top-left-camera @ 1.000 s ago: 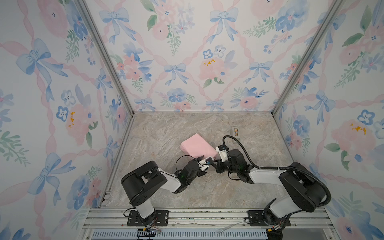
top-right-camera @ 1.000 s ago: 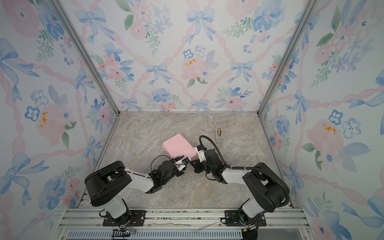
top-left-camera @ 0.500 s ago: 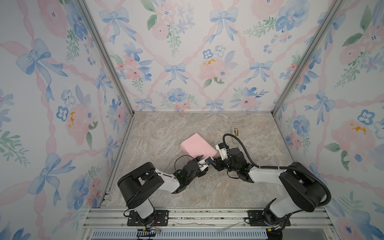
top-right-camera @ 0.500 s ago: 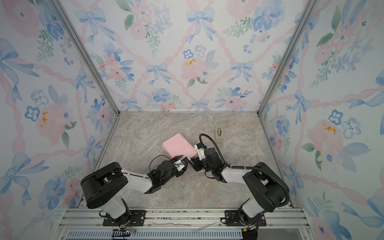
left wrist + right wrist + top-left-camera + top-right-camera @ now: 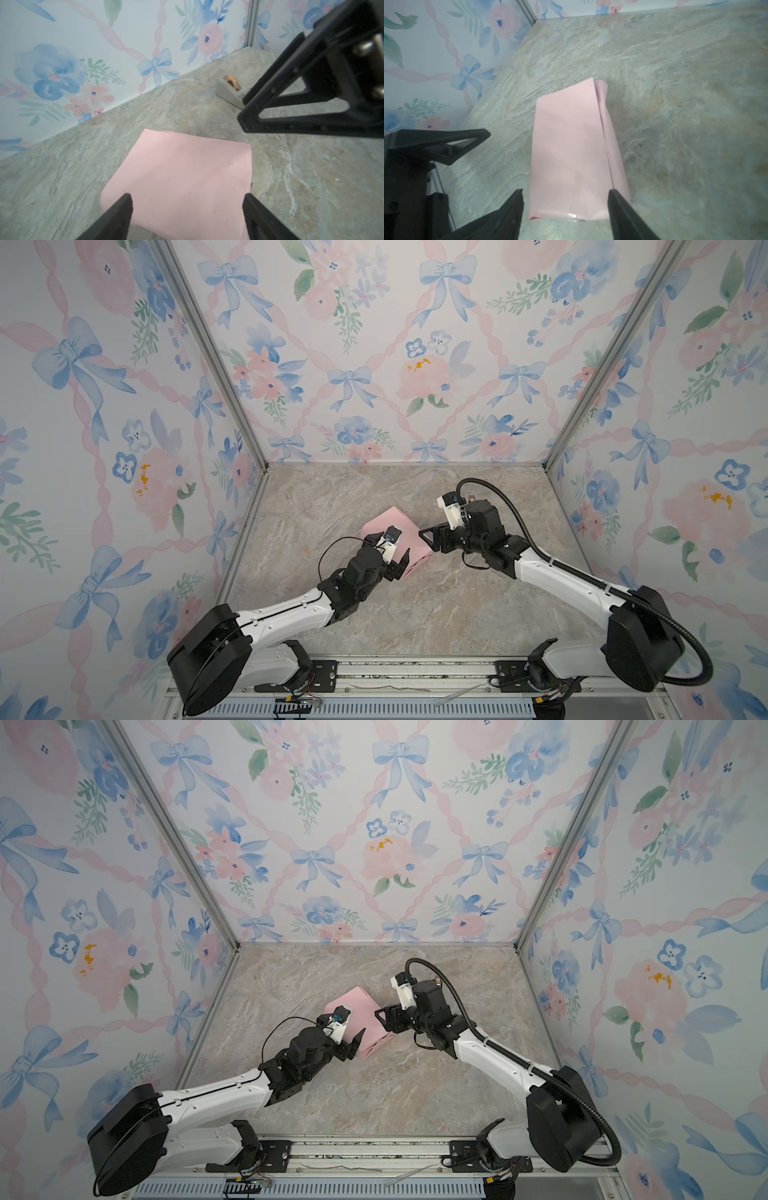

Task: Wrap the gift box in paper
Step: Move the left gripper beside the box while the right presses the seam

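both top views show the paper [image 5: 411, 539] folded into a pale pink parcel that lies on the marble desk [image 5: 415, 614] near the middle, between the two arms. the gift box is hidden under it. the left tool [image 5: 390, 548] sits at the parcel's near left end, jaws spread wide and gripping nothing; in the left wrist view its fingertips [image 5: 124, 205] straddle the pink end. the right tool [image 5: 430, 537] faces the parcel's right end, jaws likewise wide apart and empty. a grey tape dispenser [image 5: 228, 91] stands beyond the right tool, apart from the parcel.
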Controlling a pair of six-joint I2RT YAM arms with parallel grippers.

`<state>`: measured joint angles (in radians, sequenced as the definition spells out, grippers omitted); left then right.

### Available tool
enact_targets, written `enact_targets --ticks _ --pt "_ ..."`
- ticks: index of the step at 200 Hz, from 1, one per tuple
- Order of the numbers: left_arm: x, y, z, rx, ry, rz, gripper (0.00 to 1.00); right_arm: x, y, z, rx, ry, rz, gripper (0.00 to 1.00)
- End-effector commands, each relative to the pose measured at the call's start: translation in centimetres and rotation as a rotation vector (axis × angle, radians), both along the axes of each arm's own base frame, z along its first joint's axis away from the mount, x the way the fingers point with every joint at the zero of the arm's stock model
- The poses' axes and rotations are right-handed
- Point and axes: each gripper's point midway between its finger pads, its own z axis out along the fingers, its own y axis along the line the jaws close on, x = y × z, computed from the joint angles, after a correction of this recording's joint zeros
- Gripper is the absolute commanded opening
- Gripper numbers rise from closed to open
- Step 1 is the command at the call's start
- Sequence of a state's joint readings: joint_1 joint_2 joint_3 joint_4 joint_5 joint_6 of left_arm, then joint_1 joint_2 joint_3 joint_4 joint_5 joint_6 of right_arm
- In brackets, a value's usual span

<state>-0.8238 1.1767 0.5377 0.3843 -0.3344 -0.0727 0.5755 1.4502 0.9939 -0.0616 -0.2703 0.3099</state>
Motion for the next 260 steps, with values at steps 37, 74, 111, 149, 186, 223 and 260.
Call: enact_targets --ticks 37,74,111,149,186,223,260 --pt "-0.6 4.7 -4.4 -0.258 0.356 0.158 0.87 -0.1 -0.7 -9.0 -0.248 0.332 0.016 0.71" --pt "-0.3 5.4 -6.2 -0.413 0.485 0.173 0.87 -3.3 -0.1 -9.6 -0.154 0.454 0.039 0.68" --pt "0.8 5.9 -6.8 -0.478 0.546 0.185 0.87 -6.9 1.3 -7.5 -0.044 0.501 0.101 0.69" --pt "1.3 4.5 -7.1 -0.524 0.598 0.138 0.87 -3.6 -1.9 -6.1 -0.096 0.467 -0.019 0.75" --pt "2.3 3.3 -8.8 -0.579 0.682 0.157 0.84 -0.8 -1.0 -7.9 -0.168 0.494 0.008 0.75" --pt "3.2 2.4 -9.7 -0.564 0.713 0.145 0.81 0.6 0.9 -10.0 -0.153 0.55 0.061 0.73" --pt "3.6 1.4 -9.8 -0.516 0.694 0.105 0.76 0.6 2.5 -10.2 -0.082 0.561 0.115 0.58"
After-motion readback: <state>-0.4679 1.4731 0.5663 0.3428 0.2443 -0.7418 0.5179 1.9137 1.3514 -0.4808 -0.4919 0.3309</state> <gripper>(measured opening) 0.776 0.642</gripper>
